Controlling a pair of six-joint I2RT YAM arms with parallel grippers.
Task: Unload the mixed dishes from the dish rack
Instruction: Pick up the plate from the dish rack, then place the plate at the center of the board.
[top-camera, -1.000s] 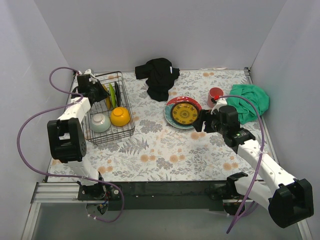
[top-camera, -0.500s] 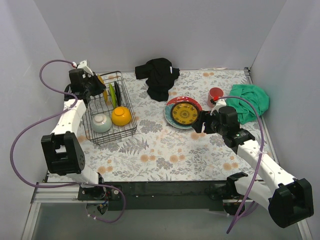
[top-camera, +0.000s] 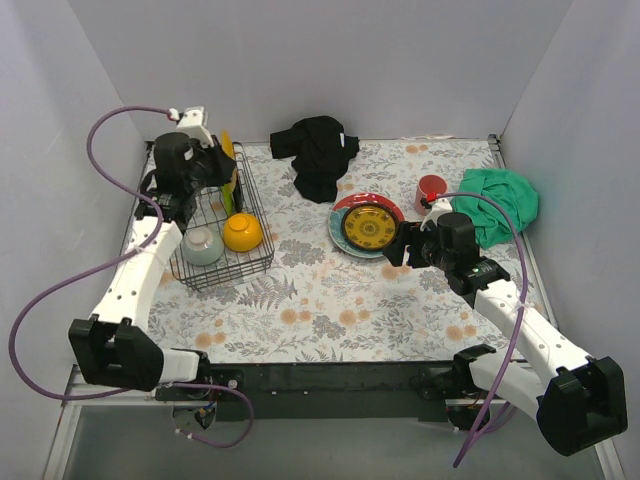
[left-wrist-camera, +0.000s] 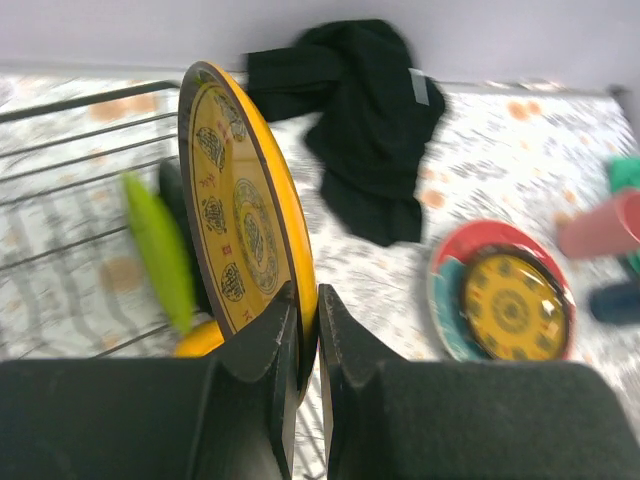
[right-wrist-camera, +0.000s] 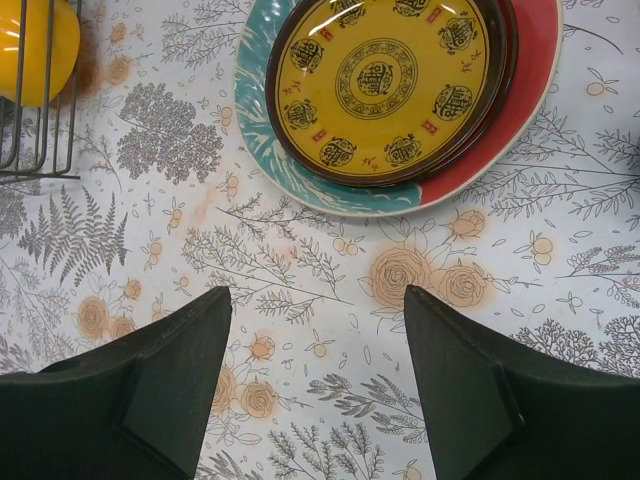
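Upper left of top view: left tool pinches rim of yellow patterned plate. Plate stands on edge, lifted above dish rack. Down in rack: green plate, white bowl, orange bowl.

Middle right: right tool spread wide, gripping nothing, low over floral bench, beside lower right edge of stack. Stack: second yellow plate on red-rimmed plate. Pink-red cup upper right of stack.

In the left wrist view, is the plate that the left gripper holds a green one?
No, the left gripper is shut on the rim of a yellow patterned plate, and the green plate stands beside it, not gripped.
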